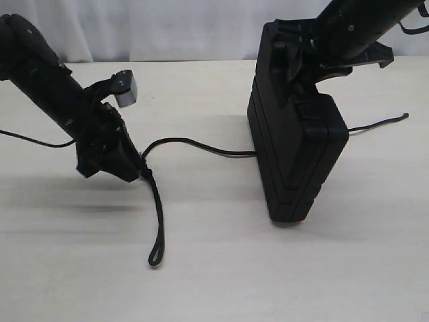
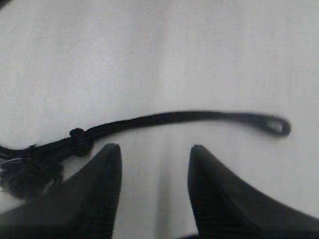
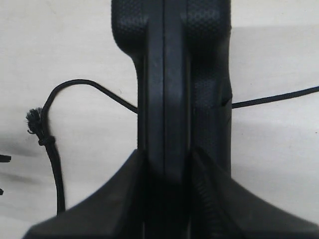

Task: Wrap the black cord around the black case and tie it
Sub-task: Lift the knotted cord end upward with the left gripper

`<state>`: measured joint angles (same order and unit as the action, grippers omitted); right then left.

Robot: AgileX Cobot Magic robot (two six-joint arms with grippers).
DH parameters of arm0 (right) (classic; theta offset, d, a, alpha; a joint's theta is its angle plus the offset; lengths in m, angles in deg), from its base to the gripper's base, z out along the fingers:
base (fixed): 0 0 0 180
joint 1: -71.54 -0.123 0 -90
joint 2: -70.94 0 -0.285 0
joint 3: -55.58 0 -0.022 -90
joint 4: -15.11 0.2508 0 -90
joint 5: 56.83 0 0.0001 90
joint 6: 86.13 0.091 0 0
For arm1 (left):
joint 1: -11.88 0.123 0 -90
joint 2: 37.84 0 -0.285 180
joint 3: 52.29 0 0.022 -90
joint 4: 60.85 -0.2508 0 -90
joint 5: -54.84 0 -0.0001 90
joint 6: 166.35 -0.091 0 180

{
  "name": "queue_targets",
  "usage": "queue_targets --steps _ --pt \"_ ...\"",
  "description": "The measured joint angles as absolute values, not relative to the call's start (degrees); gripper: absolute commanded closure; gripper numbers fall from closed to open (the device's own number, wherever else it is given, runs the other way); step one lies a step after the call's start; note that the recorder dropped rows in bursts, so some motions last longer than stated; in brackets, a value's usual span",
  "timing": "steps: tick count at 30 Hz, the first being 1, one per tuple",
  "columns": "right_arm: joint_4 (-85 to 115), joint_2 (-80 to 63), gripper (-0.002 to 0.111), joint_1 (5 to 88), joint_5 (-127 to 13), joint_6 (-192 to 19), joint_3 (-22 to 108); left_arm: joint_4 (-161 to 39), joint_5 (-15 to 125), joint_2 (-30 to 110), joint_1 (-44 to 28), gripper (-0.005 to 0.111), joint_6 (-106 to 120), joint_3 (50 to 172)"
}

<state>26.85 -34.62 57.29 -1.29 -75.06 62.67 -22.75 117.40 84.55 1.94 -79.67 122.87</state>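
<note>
Exterior view: clamps the black case (image 1: 295,157) upright on the desk (image 1: 221,275) with the right gripper (image 3: 167,157). Hovers the left gripper (image 2: 154,149), jaws apart and empty, just beside the knot of the black cord (image 1: 158,215), lying on the desk left of the case.

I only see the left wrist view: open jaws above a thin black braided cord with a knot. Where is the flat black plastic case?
Observer: The flat black plastic case stands on edge on the pale table, on the right of the exterior view.
Operator: Is anything holding it?
Observer: The right gripper is clamped on its upper edge.
Operator: And the cord's other end?
Observer: The thin black braided cord reaches the case's base and comes out beyond it, its end lying loose on the table.
</note>
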Motion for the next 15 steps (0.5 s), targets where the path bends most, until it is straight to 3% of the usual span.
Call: queue_targets --steps 3,8,15 --pt "26.8 -34.6 0.104 57.3 -1.3 -75.1 62.7 -32.2 113.0 84.6 0.7 0.069 -93.3 122.9" --pt "26.8 -34.6 0.104 57.3 -1.3 -75.1 62.7 -41.8 97.0 86.7 -8.3 0.065 -102.7 122.9" --pt "26.8 -34.6 0.104 57.3 -1.3 -75.1 62.7 -52.3 91.5 88.6 -12.0 0.065 -102.2 122.9"
